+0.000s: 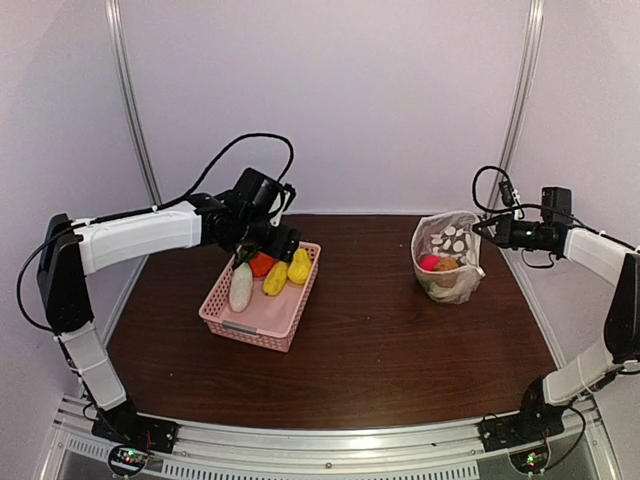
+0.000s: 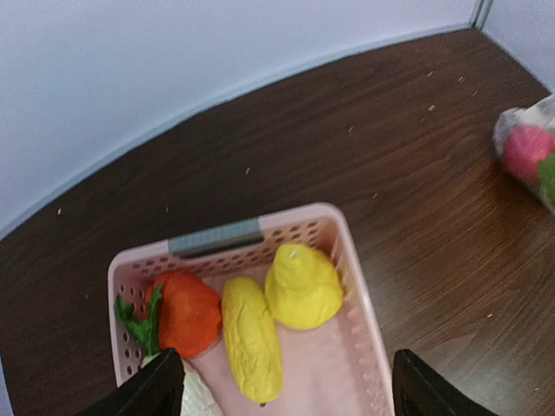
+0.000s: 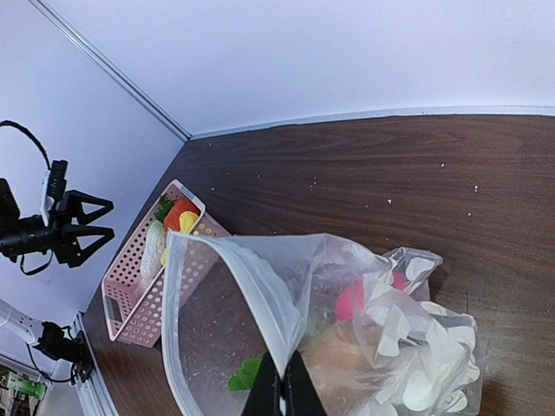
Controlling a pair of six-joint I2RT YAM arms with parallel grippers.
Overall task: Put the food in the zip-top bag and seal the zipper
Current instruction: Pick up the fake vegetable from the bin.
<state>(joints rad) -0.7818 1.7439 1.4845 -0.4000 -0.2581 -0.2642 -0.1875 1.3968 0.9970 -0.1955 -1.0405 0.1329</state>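
The zip-top bag, clear with white dots, stands at the right of the table with its mouth open and red, brown and green food inside. My right gripper is shut on its rim; in the right wrist view the gripper pinches the bag at its white zipper edge. My left gripper hovers open and empty over the pink basket. In the left wrist view the open gripper is above an orange-red pepper, a long yellow piece and a rounder yellow piece.
A white radish also lies in the basket, by my left fingertip. The basket's rim has a grey handle at its far end. Brown tabletop lies between basket and bag. White walls close the back and sides.
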